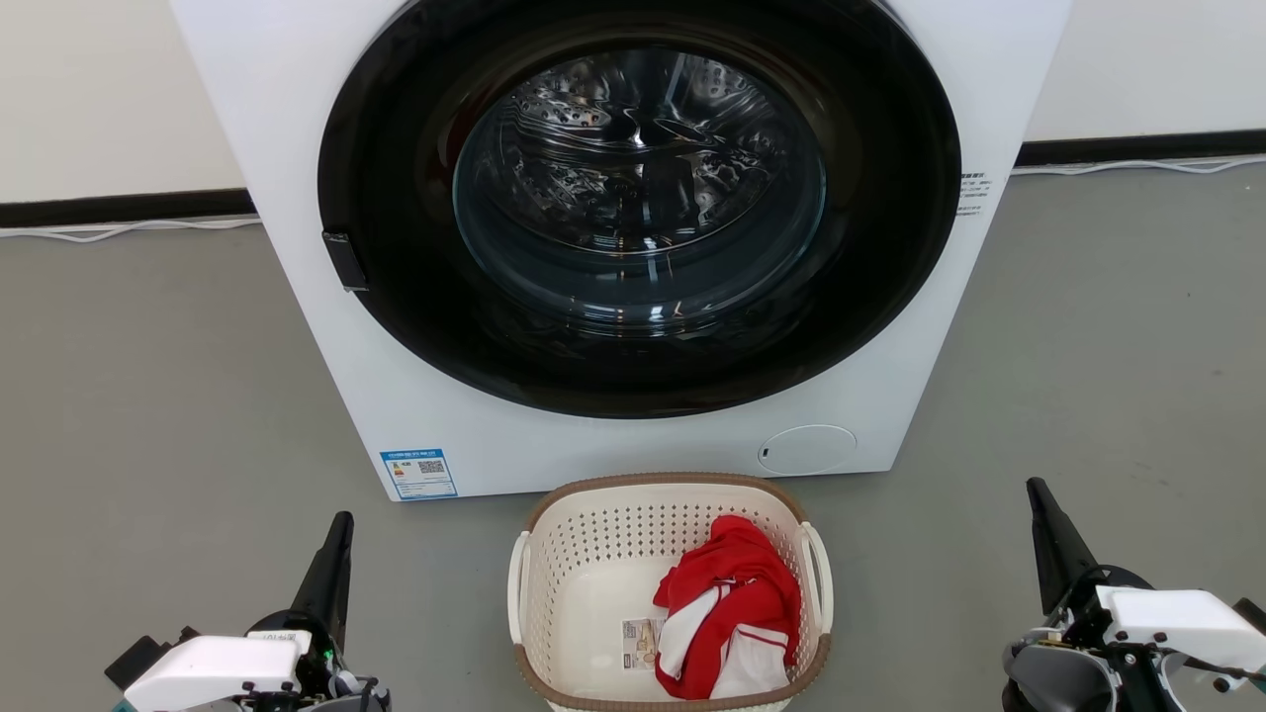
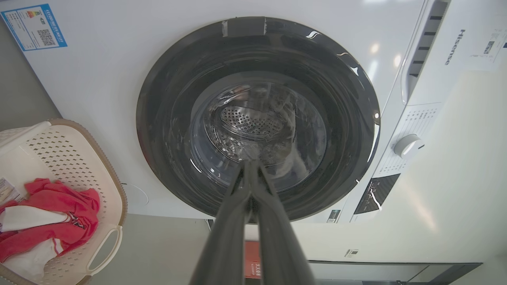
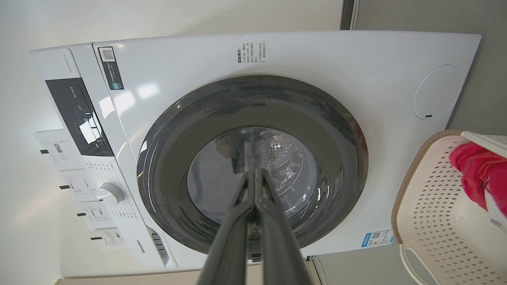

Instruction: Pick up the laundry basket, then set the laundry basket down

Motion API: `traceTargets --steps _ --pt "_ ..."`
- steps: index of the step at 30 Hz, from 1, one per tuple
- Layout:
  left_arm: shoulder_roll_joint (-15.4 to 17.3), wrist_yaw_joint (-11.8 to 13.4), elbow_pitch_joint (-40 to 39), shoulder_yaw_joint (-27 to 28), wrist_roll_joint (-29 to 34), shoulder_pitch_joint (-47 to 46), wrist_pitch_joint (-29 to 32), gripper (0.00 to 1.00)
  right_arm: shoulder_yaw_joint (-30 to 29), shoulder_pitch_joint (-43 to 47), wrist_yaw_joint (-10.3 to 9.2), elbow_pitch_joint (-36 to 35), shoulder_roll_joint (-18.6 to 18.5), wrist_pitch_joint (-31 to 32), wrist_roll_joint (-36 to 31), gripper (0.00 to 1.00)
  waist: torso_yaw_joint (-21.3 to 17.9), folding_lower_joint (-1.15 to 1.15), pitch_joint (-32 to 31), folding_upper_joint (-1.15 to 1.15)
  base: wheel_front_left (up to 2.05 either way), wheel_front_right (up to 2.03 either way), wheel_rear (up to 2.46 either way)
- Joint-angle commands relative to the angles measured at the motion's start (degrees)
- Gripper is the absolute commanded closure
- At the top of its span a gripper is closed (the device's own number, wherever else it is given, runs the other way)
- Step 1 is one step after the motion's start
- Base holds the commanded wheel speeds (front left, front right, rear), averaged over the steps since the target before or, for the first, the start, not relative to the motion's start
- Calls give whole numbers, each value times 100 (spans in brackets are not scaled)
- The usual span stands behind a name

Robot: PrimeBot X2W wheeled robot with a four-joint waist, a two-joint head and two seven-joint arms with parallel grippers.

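The laundry basket (image 1: 593,559) holds a red-white garment (image 1: 732,593), with the washing machine (image 1: 495,445) just behind it. Left pincer (image 1: 342,521) and right pincer (image 1: 1036,489) flank it, both fully closed and empty.

1 legible brand: Hisense logo (image 2: 451,46) on the washing machine (image 1: 267,99), top front panel by the drawer; it reads in the 2 wrist views. Blue energy label (image 1: 418,474) with QR code, lower left of the front: print too small to read. Black-print sticker (image 1: 972,193) right of the door: unreadable. QR strip sticker (image 3: 111,67) beside the display: unreadable. Paper label (image 1: 641,643) inside the laundry basket (image 1: 593,534): unreadable.
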Motion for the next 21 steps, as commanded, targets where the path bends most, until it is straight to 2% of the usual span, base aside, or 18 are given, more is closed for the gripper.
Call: traceTargets --steps 1,21 --pt "59 -42 -166 170 -29 -321 35 100 103 -140 41 -178 -18 42 40 100 0 0 0 0 0 0 0" --pt "59 -42 -166 170 -29 -321 35 100 103 -140 41 -178 -18 42 40 100 0 0 0 0 0 0 0"
